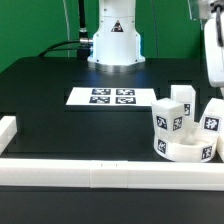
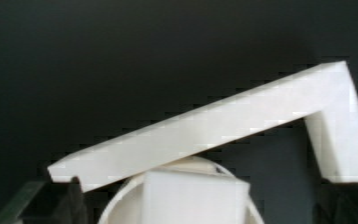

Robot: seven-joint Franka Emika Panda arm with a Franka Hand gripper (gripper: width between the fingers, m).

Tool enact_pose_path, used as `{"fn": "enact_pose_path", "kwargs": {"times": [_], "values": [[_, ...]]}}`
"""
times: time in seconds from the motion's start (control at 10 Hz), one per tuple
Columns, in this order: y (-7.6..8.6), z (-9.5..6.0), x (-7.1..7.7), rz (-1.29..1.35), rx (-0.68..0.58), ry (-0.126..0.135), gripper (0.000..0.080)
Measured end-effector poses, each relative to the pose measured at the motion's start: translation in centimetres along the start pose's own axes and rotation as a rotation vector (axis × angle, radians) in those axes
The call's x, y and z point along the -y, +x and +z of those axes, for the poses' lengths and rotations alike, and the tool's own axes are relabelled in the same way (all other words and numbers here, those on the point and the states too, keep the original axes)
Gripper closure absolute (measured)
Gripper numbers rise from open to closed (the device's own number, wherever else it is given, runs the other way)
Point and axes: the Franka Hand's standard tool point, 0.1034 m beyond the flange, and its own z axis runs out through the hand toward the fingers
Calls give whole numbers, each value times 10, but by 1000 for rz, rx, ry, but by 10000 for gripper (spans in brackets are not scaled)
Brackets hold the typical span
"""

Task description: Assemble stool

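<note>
Stool (image 1: pixel 185 135) by border rail (image 1: pixel 100 172), beneath the raised gripper (image 1: pixel 212 60), jaws spread, empty.

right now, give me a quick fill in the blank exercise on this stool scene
1. The marker board shows ____ tags.
2. The table surface is ____ in colour.
3. The round seat sits toward the exterior view's ____ side.
4. The leg blocks on the seat are ____ in colour.

Missing words: four; black; right; white
</note>
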Motion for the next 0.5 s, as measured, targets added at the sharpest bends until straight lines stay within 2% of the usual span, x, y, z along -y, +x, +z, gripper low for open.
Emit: {"fn": "enact_pose_path", "kwargs": {"times": [0.1, 0.5], "values": [[-4, -6, 2, -3, 8, 8, 150], [-3, -2, 0, -9, 4, 3, 150]]}}
